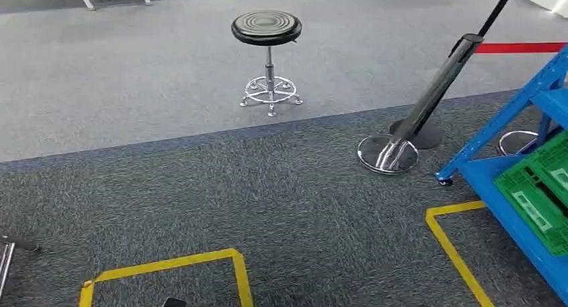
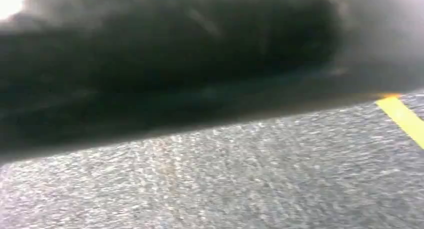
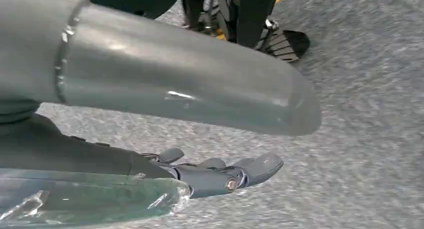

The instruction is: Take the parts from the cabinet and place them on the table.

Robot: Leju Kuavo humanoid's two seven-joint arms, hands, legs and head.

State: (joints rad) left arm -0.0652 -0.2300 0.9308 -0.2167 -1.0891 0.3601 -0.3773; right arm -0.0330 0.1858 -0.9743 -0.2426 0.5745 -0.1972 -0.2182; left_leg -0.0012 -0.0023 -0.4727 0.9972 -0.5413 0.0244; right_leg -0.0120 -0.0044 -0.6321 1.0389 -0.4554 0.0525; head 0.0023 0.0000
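The blue cabinet (image 1: 509,186) stands at the right edge of the head view, with green crates (image 1: 539,193) on its low shelf. My right hand (image 3: 210,176) hangs above the grey carpet in the right wrist view. Its thick grey thumb (image 3: 175,84) is stretched out, well apart from the darker fingers (image 3: 255,168). A clear plastic cover sits on one finger of the hand, off the floor. The hand is empty. The left wrist view is a dark blur over carpet.
A black round stool (image 1: 267,52) stands ahead on the lighter carpet. A leaning black stanchion post (image 1: 429,99) with a chrome base (image 1: 387,154) and red belt (image 1: 519,47) stands beside the cabinet. Yellow floor tape (image 1: 231,257) marks boxes near me; another line (image 1: 452,243) runs by the cabinet.
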